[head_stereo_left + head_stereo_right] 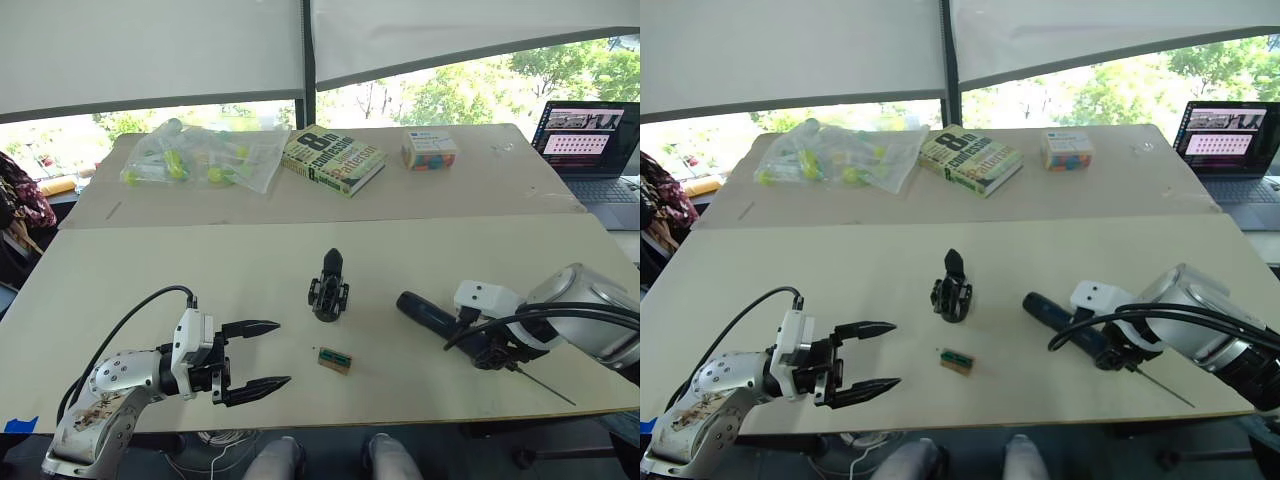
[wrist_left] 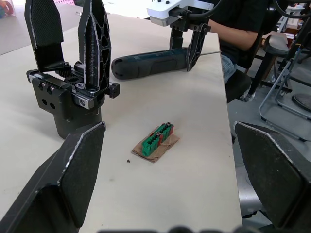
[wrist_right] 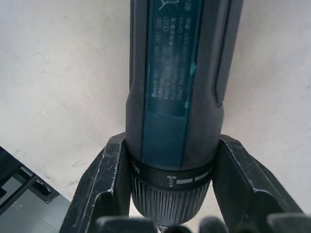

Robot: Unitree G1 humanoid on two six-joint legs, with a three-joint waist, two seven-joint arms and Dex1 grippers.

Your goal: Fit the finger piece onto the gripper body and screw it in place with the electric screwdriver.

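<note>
On the far tabletop you have a clear plastic bag (image 1: 205,155) holding yellow-green items, a thick green book (image 1: 333,159) whose cover shows a large "8th" and "confession", and a small box (image 1: 429,150) of coloured pieces. The long dark electric screwdriver (image 3: 177,97) carries a label reading "Bosch"; the rest of its print is too blurred to read. It lies near the tabletop's right edge, and your right end effector (image 3: 170,194) is clenched around its collar, the thin bit pointing toward the near edge. The small black gripper body (image 1: 329,286) stands upright at the tabletop's centre. Your left end effector (image 1: 262,356) is released near the near-left corner, jaws spread, with a small green-and-brown block (image 1: 335,360) lying between it and the screwdriver.
</note>
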